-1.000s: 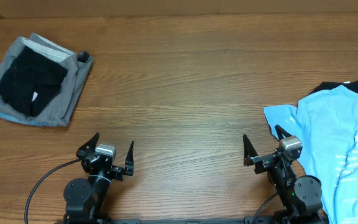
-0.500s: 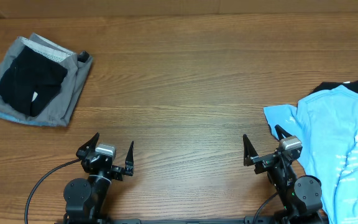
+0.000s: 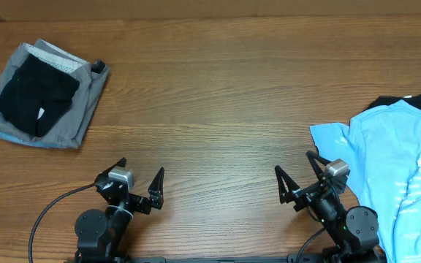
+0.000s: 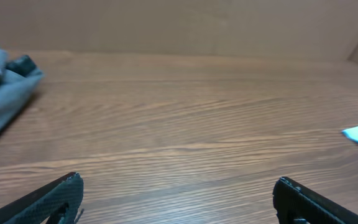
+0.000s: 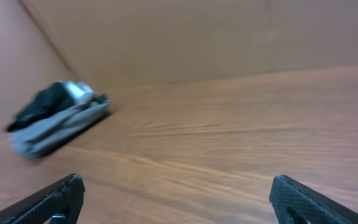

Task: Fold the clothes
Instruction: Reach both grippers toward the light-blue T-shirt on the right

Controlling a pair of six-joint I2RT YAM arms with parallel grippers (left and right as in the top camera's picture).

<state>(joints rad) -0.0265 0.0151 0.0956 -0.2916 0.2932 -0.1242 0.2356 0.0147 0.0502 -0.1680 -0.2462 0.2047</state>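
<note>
At the near edge, the left gripper (image 3: 140,169) and right gripper (image 3: 294,164) both stand with jaws spread wide, holding nothing, low over the wooden table (image 3: 218,109). Just right of the right gripper lies the blue T-shirt (image 3: 389,161), rumpled and unfolded, running off the right edge, one sleeve corner near that gripper. A black garment (image 3: 397,101) peeks from under its far side. At the far left, well apart, sits a folded pile (image 3: 75,109): grey cloth with a black piece (image 3: 35,95) on top.
</note>
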